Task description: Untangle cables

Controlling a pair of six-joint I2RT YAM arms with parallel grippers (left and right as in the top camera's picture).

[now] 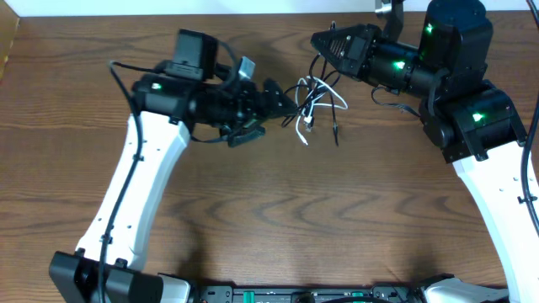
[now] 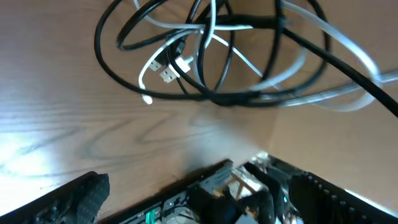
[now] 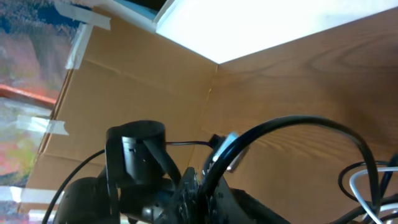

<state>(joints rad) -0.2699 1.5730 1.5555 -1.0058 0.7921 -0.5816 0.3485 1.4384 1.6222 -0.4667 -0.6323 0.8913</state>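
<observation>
Cables point(image 1: 316, 99): two black cords and one white one are hanging knotted in overlapping loops over the far middle of the table point(image 1: 253, 210), between the two grippers.
Cable ends: in the left wrist view the cables point(image 2: 202, 28) are crossing over the wood, and small white plugs point(image 2: 166, 73) are hanging inside the loops.
Left gripper point(image 1: 290, 101): it is pointing at the tangle from the left with its jaws spread wide and nothing between them, its tips just beside the nearest loops. Two dark fingers are showing at the lower edge of its own camera.
Right gripper point(image 1: 320, 40): it is hovering just behind the tangle, jaws pressed together, and a black strand is rising from the bundle to its tips.
Right wrist view: a black cable point(image 3: 298, 119) is arching close to the lens, with a cardboard wall point(image 3: 124, 81) behind it.
Right arm: green lights point(image 1: 477, 116) are glowing on its joints.
</observation>
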